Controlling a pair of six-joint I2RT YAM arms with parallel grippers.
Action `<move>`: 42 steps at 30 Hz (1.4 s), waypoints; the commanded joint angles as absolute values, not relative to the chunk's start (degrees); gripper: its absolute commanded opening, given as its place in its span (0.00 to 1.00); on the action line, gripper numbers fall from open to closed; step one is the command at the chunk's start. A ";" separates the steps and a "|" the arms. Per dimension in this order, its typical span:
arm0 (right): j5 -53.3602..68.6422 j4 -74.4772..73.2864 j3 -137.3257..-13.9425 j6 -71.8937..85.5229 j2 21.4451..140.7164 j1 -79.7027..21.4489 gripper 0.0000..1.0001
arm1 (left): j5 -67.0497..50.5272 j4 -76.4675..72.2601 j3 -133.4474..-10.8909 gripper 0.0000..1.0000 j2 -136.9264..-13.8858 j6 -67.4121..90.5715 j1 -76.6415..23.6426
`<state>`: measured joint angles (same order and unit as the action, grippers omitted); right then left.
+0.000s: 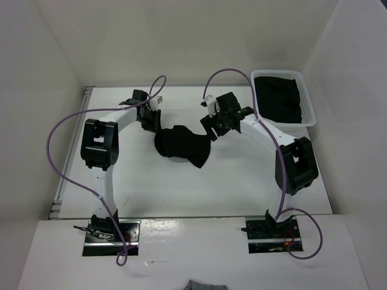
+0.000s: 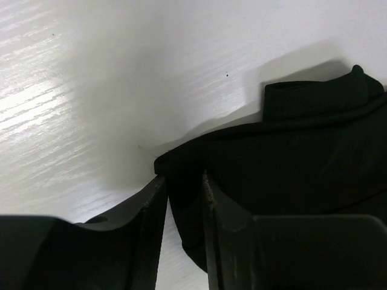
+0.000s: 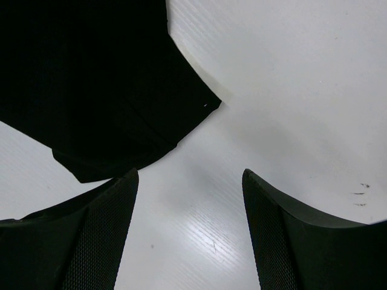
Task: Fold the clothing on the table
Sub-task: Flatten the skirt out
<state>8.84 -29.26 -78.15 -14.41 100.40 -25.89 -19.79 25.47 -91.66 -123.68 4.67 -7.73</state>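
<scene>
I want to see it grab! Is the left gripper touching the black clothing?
Touching. In the left wrist view the clothing lies between the fingers of the left gripper, against both.

Plain white walls (image 1: pixel 181 36), soft light

Plain black clothing (image 1: pixel 180 145) on a white table (image 1: pixel 151 187); white mesh basket (image 1: pixel 309 101), upper right, holds black fabric (image 1: pixel 277 99); purple cables (image 1: pixel 230 70); white-and-black arms (image 1: pixel 124 116).

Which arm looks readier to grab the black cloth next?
Left. The left tool straddles the clothing's edge; the right tool gapes open over bare table beside it.
</scene>
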 commanded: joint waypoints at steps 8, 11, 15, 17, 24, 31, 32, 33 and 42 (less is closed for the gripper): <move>8.88 -28.83 -77.17 -13.45 101.24 -26.46 0.74 | -19.78 27.51 -91.41 0.01 -124.63 3.78 -7.39; 8.88 -28.83 -77.17 -12.31 103.88 -26.46 0.74 | -19.78 27.51 -91.41 0.00 -124.11 3.78 -7.38; 9.40 -27.69 -77.17 -11.17 107.84 -26.46 0.74 | -19.78 27.51 -90.79 0.00 -123.49 3.78 -7.38; 9.40 -27.16 -77.17 -11.16 109.15 -26.46 0.74 | -19.78 27.51 -90.26 0.00 -122.96 3.78 -6.86; 9.57 -24.43 -78.92 -11.16 110.30 -25.93 0.70 | -20.30 28.04 -89.74 0.00 -121.90 3.78 -6.33; 13.79 -21.45 -80.07 -8.80 110.82 -24.17 0.70 | -20.92 28.04 -89.74 0.00 -121.38 3.78 -6.33; 13.80 -21.45 -80.68 -7.83 110.83 -23.65 0.70 | -20.92 28.04 -89.21 0.00 -121.38 3.78 -6.33; 14.67 -20.92 -80.68 -7.21 111.53 -23.64 0.70 | -20.92 28.04 -89.21 0.00 -121.38 3.78 -6.33; 19.78 -18.64 -80.68 -1.59 113.82 -21.97 0.67 | -21.45 28.04 -88.15 0.00 -120.32 3.78 -6.33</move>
